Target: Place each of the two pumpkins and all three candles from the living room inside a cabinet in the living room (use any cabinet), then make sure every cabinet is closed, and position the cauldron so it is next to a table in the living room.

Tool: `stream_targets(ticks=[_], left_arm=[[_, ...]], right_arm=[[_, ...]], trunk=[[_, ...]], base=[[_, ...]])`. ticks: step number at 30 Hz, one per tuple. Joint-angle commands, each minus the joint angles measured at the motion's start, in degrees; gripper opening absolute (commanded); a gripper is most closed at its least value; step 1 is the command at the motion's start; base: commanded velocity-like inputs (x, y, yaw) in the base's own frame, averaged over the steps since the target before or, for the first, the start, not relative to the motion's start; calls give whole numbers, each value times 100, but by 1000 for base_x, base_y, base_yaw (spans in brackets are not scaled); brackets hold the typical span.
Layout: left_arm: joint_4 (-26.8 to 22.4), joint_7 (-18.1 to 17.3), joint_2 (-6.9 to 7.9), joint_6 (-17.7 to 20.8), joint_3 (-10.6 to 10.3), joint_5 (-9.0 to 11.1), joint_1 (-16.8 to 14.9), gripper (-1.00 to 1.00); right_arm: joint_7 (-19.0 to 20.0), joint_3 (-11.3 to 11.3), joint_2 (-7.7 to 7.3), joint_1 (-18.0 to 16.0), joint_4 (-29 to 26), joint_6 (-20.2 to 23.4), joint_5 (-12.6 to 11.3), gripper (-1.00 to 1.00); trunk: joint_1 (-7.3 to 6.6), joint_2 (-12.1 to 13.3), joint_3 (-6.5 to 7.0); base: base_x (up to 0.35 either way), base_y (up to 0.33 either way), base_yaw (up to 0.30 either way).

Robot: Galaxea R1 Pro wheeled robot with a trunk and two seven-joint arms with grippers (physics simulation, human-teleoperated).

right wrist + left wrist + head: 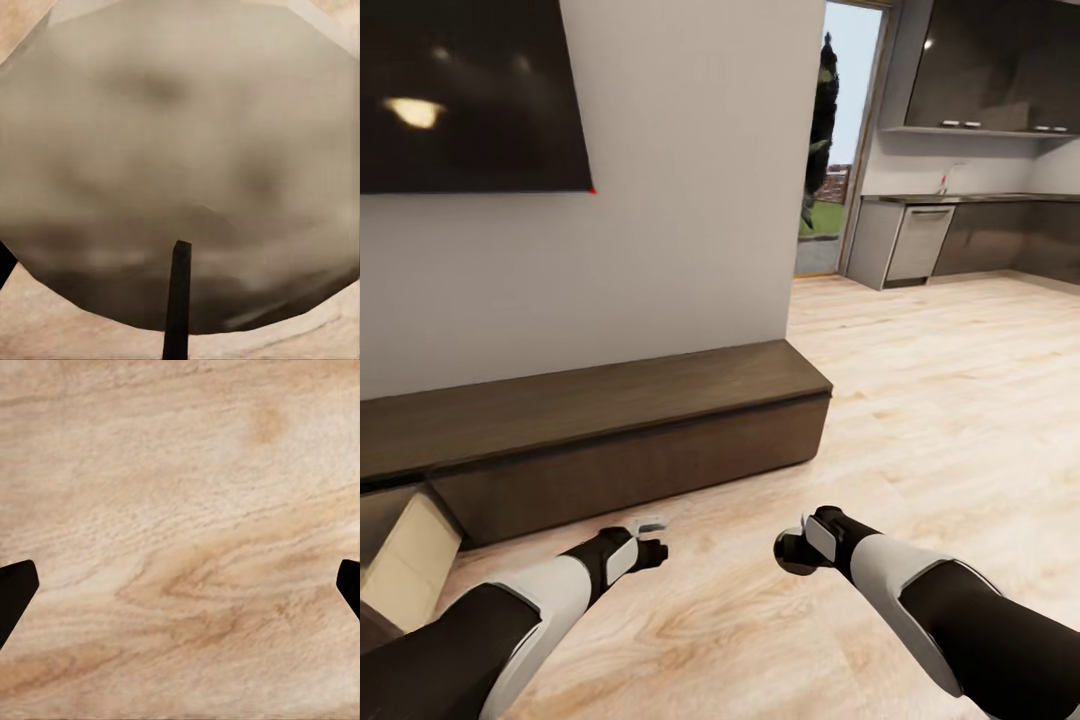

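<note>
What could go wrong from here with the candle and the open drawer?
The right gripper holds a candle seen from very close, so its grip is hard to judge; it could slip onto the floor. The cabinet has one drawer open at the far left, beyond the empty left gripper; it might be left open.

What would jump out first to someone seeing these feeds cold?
Probably the long dark-brown cabinet running along the white wall under a big black screen, with one drawer open at its left end showing a pale interior. Next, the right wrist view is almost all pale beige-grey candle, a dark gripper finger sticking up in front of it, apparently held in the right gripper. The left gripper hangs open over bare plank floor.
</note>
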Motion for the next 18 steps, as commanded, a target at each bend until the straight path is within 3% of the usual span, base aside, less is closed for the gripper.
stream_targets(ticks=[1, 6, 18], left_arm=[[13, 15, 2, 2, -49, 61, 1, 100], [21, 15, 15, -21, -48, 59, 13, 100], [22, 19, 8, -31, -53, 65, 15, 100]], right_arm=[[-24, 22, -33, -2, 6, 11, -69, -100], [-23, 29, -167, 110, 11, 4, -69, -100], [-21, 64, -168, 246, -2, 2, -64, -100]], trunk=[[-5, -3, -5], [-5, -3, -5], [-5, -3, 30]], base=[[-310, 0, 283], [-311, 0, 287], [-311, 0, 278]])
